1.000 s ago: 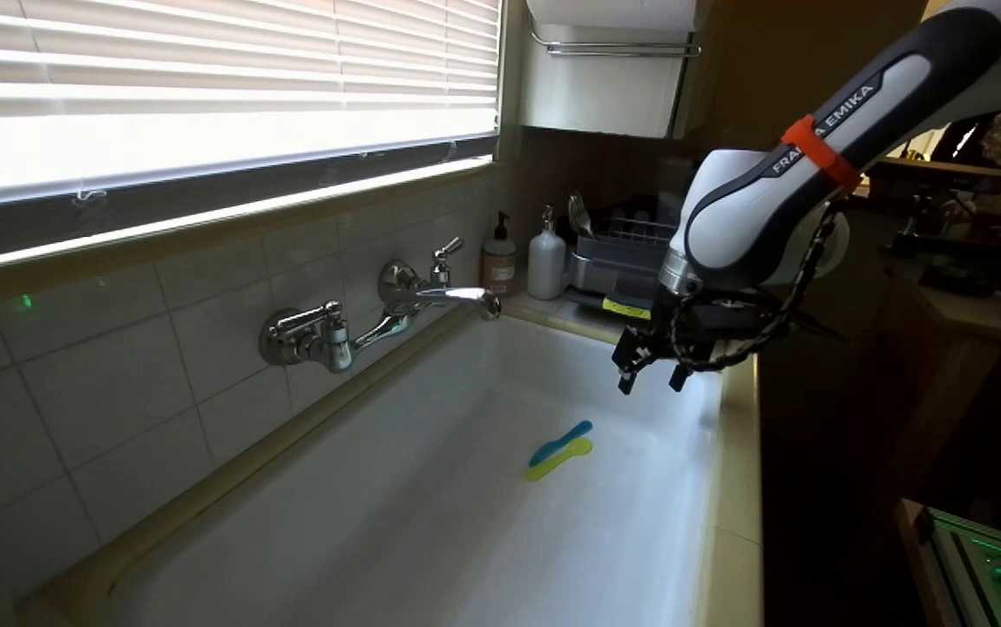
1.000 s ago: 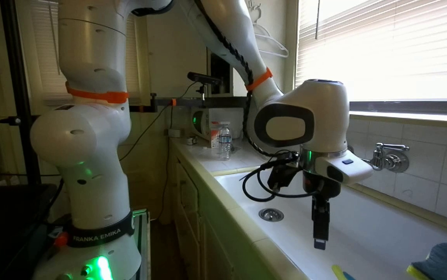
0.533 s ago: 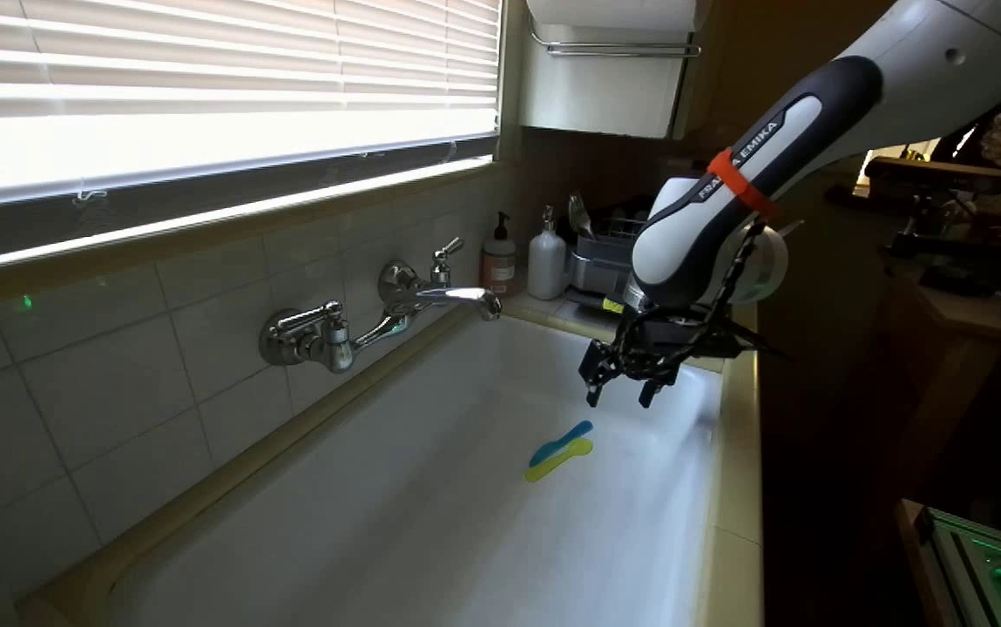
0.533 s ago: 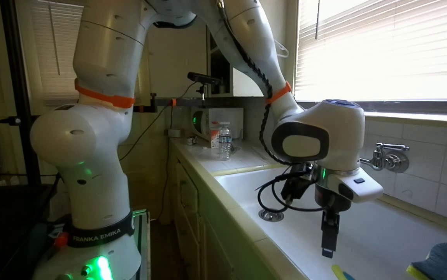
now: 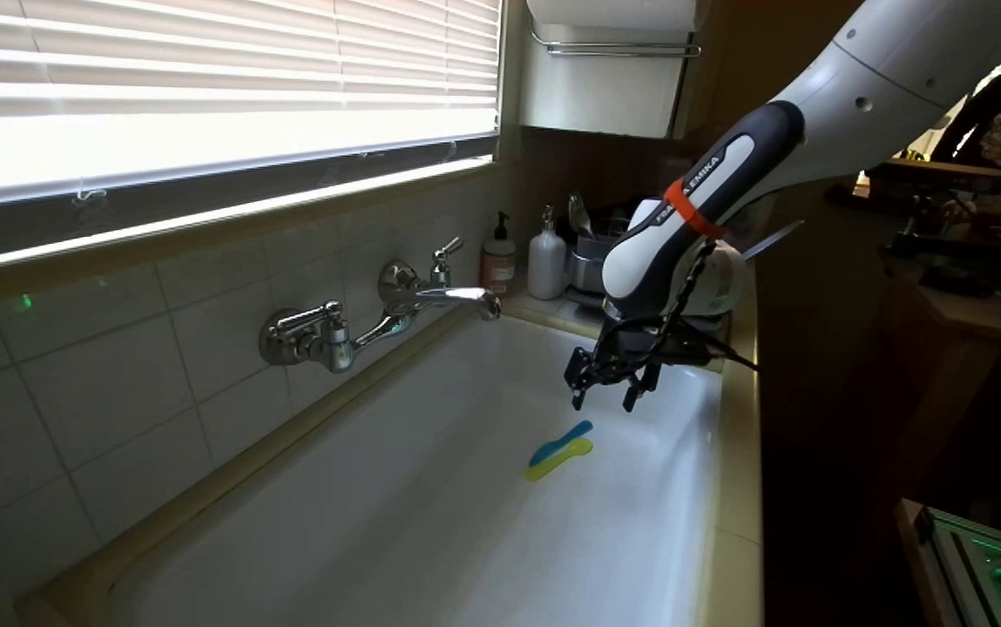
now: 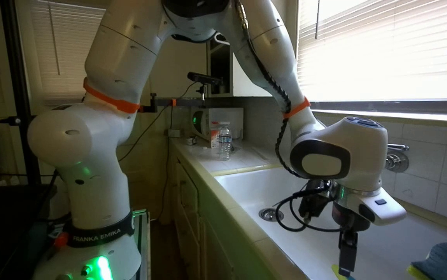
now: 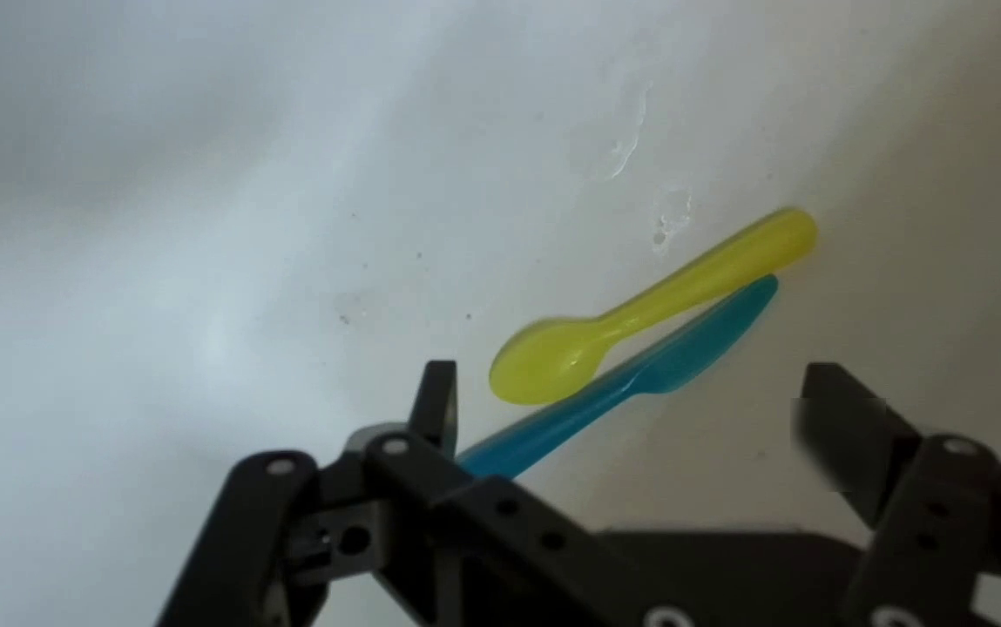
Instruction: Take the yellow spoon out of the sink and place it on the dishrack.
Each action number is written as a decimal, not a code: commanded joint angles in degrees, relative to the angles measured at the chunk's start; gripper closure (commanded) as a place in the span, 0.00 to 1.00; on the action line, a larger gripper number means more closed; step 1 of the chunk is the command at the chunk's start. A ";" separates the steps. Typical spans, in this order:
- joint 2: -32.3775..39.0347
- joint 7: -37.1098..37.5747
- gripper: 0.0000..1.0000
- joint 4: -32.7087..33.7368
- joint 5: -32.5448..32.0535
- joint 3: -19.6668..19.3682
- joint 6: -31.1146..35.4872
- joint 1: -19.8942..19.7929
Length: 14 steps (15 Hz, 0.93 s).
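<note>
Black tool above a white sink, its two fingers apart and holding nothing. The yellow spoon lies on the sink's floor, just beside a blue knife; whether they touch is unclear. Past the sink's far end stands the dishrack, partly hidden by the arm. Reaching for the spoon seems the step in hand. It should go best if the tool shifts toward the spoon and turns so the fingers straddle its slim handle, one lowered gently into the narrow gap near the neck, leaving the knife out of the grip. "FRANKA EMIKA" reads on the base band; on the arm, an orange strap covers the middle of the same lettering. Labels on the black-topped pump bottle and the water bottle are too small to read.
</note>
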 commanded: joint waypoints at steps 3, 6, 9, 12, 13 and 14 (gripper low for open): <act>5.73 -0.55 0.00 5.07 1.15 1.36 -1.66 -2.36; 7.83 -0.65 0.00 6.27 1.30 1.98 -1.82 -3.10; 10.12 0.06 0.00 7.55 0.79 2.01 -1.82 -2.92; 12.29 0.45 0.00 9.22 0.52 1.99 -2.46 -2.88; 13.11 0.66 0.00 9.97 0.39 1.94 -2.71 -2.79; 13.72 0.72 0.00 10.62 0.42 2.00 -2.93 -2.83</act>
